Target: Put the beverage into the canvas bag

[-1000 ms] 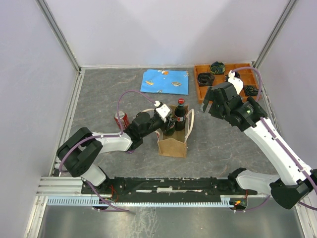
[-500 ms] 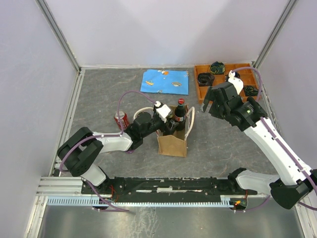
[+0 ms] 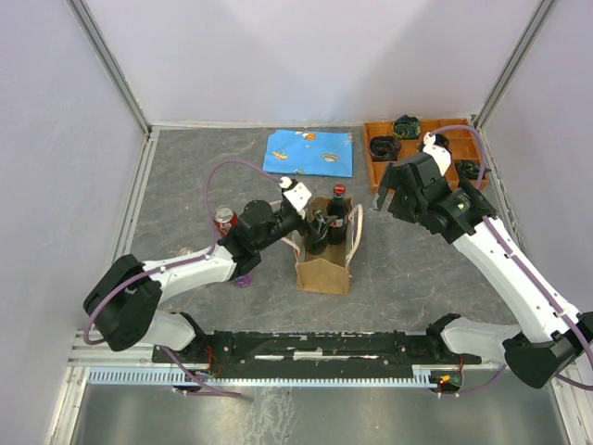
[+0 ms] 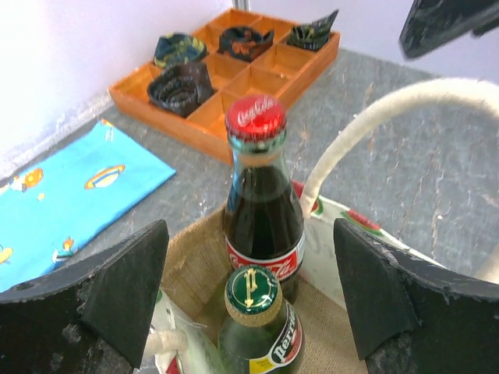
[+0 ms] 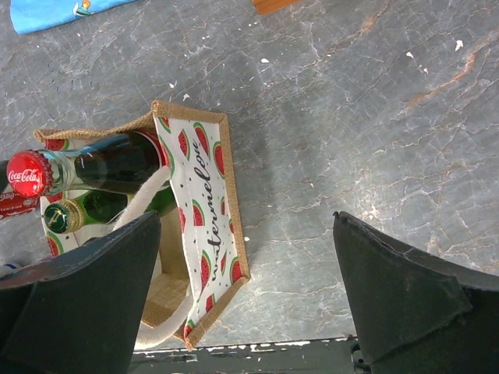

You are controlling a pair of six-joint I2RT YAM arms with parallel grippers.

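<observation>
- Bag (image 3: 322,269) mouth: taken up by 2 upright bottles, cola bottle (image 4: 263,218) behind green bottle (image 4: 256,319); room left in the front part.
- Rope handle (image 4: 366,125): arches just beside the cola bottle.
- Can (image 3: 225,221): stands left of bag.
- Table (image 3: 408,269) right of bag: bare, passable.
- Cloth (image 3: 310,152), tray (image 3: 369,158): far side, apart from bag.

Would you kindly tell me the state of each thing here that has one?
canvas bag, upright, open, two bottles inside.
cola bottle, upright in bag, capped.
green bottle, upright in bag, capped.
left tool, open, gripping nothing.
right tool, open, empty.
soda can, upright, outside bag.
</observation>
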